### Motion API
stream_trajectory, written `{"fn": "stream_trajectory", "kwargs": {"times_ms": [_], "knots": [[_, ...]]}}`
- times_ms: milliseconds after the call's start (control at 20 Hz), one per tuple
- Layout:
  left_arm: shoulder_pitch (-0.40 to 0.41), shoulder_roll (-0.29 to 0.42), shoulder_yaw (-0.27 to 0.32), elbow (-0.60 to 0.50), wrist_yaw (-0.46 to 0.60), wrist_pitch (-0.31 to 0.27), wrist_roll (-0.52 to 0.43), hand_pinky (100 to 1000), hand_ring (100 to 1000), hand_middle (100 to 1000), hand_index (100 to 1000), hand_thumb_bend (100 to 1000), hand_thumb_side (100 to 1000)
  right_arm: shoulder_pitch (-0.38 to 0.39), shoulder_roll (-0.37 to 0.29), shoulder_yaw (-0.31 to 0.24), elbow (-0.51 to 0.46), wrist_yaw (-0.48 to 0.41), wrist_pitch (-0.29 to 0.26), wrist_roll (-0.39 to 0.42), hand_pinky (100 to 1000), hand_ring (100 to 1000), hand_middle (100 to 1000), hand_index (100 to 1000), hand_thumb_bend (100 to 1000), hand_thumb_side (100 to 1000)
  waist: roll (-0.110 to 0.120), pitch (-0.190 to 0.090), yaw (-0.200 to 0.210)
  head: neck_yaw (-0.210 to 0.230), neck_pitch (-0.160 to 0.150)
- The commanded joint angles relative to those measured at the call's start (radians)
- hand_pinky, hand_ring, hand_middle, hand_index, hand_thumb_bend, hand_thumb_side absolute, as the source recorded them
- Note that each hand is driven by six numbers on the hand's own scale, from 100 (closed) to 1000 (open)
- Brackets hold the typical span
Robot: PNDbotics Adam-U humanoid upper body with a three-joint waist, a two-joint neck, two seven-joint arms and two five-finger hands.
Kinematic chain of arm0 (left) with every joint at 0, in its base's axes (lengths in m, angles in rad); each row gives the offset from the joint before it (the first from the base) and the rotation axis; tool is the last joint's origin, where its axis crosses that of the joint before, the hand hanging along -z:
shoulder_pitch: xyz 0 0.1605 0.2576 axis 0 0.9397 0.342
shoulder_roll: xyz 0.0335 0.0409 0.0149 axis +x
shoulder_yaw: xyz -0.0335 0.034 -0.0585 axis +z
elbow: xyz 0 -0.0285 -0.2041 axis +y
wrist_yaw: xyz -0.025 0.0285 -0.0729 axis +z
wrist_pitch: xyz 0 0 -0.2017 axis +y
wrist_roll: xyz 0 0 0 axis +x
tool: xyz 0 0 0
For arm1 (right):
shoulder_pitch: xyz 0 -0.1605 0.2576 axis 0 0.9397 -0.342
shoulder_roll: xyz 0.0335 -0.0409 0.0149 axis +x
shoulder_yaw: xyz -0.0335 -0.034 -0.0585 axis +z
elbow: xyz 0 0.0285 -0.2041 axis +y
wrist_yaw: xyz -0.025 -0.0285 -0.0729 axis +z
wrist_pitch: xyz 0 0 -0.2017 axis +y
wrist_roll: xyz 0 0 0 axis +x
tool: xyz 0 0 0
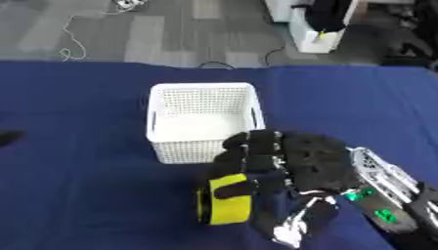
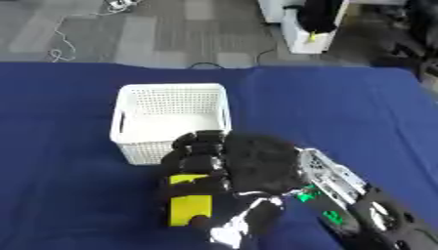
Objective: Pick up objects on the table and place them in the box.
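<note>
While the right hand (image 1: pixel 295 168) curls its fingers round a yellow roll of tape, it sits just before the white basket (image 1: pixel 202 122). Both rest over the blue table (image 1: pixel 77 146).

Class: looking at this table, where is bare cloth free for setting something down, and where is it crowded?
Free: the blue tablecloth left of the white basket, and right of it toward the far edge. Crowded: just in front of the basket, where the right hand grips a yellow object.

I work in a lab or office: grey carpet-tile floor (image 1: pixel 171 39), loose white cable (image 1: pixel 73 46) beyond my fingers.
</note>
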Motion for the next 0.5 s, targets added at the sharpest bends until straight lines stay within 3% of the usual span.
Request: {"fn": "stream_trajectory", "kwargs": {"times_ms": [50,500], "knots": [[-0.019,0.023,-0.007,-0.016,0.003,-0.006,0.008,1000,815,851,866,100,733,-0.019,-0.029,-0.001,-0.017,0.009,0.006,0.009,787,779,832,868,100,1000,0.007,-0.009,0.013,-0.015,-0.025],[-0.037,0.021,-0.011,-0.016,0.010,-0.009,0.006,992,814,851,867,100,736,-0.049,-0.048,0.010,-0.017,0.020,0.004,0.027,805,778,828,861,100,1000,0.007,-0.001,0.055,-0.037,-0.043]]}}
